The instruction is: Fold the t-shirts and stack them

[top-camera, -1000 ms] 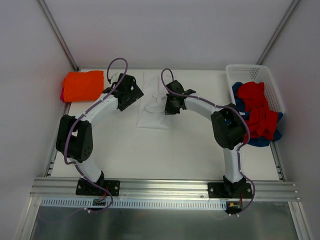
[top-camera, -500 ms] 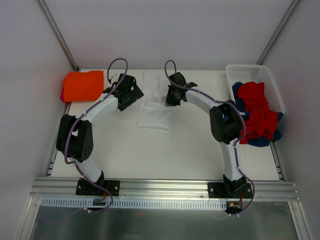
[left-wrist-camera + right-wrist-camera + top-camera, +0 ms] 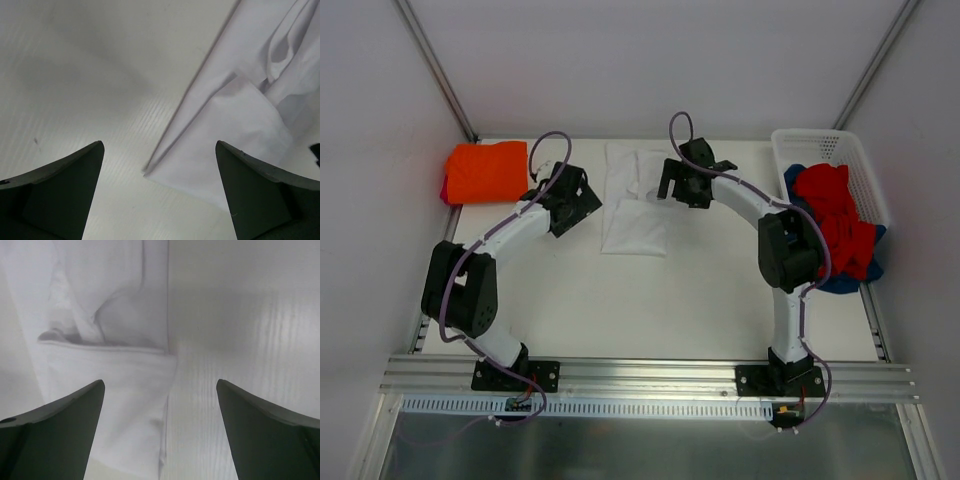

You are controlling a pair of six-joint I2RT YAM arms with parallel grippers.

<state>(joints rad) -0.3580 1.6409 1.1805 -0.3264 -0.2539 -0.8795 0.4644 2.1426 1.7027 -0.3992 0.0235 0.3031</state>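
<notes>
A white t-shirt lies on the table as a long folded strip, its near half doubled over. My left gripper stands open just left of it; in the left wrist view the white t-shirt's corner lies between the spread fingers of the left gripper. My right gripper hovers open over the strip's right edge. In the right wrist view the white t-shirt's hem sits under the right gripper, which holds nothing. A folded orange t-shirt lies at the back left.
A white perforated basket stands at the back right. Red t-shirts and blue cloth spill over its near side. A red edge shows under the orange t-shirt.
My right gripper has opened, let go of the white t-shirt and moved back and to the right. The shirt's folded part now lies flat. The left arm has shifted slightly.
</notes>
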